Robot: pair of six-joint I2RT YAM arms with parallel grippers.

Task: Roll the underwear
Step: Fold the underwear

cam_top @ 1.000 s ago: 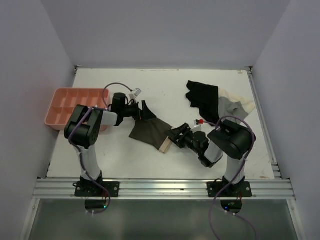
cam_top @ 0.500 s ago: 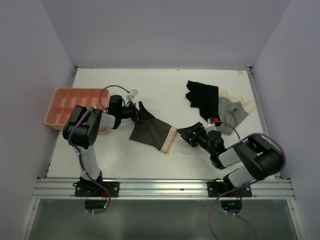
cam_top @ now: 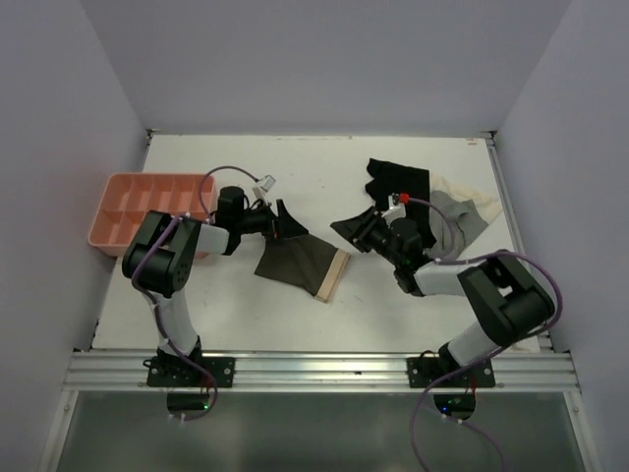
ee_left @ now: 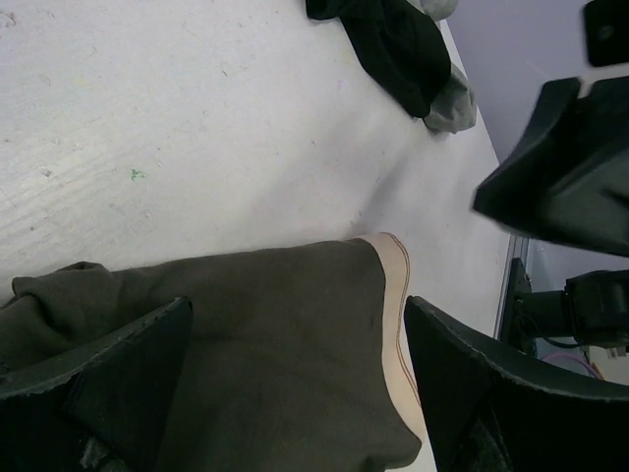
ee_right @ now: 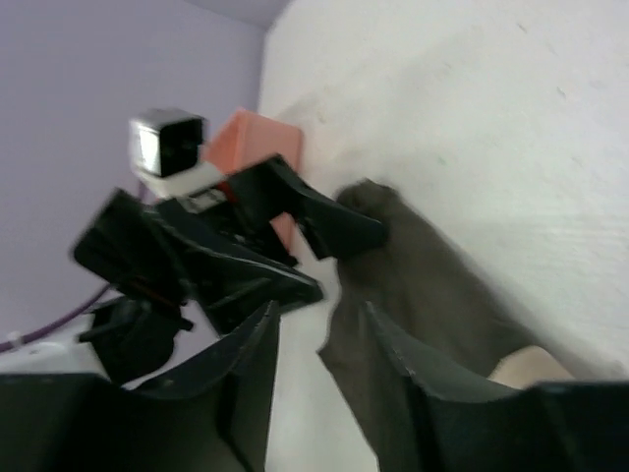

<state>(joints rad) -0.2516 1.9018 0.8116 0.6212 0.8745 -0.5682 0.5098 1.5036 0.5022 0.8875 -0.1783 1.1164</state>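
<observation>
Dark brown soft-fabric underwear (cam_top: 295, 258) lies flat on the white table (cam_top: 246, 167). Long axis: from left hand (cam_top: 283, 220) down-right to pale beige waistband (cam_top: 336, 272). Left hand spread, straddling the far corner. Right hand (cam_top: 354, 227) partly closed, empty, near the waistband but not touching.

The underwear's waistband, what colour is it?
Pale beige waistband on dark brown underwear; left wrist view shows it best.

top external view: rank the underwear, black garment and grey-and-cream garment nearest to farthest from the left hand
1. underwear, right at the left hand, spreading toward the near edge
2. black garment, off to the right
3. grey-and-cream garment, farther right, beyond the black one
</observation>
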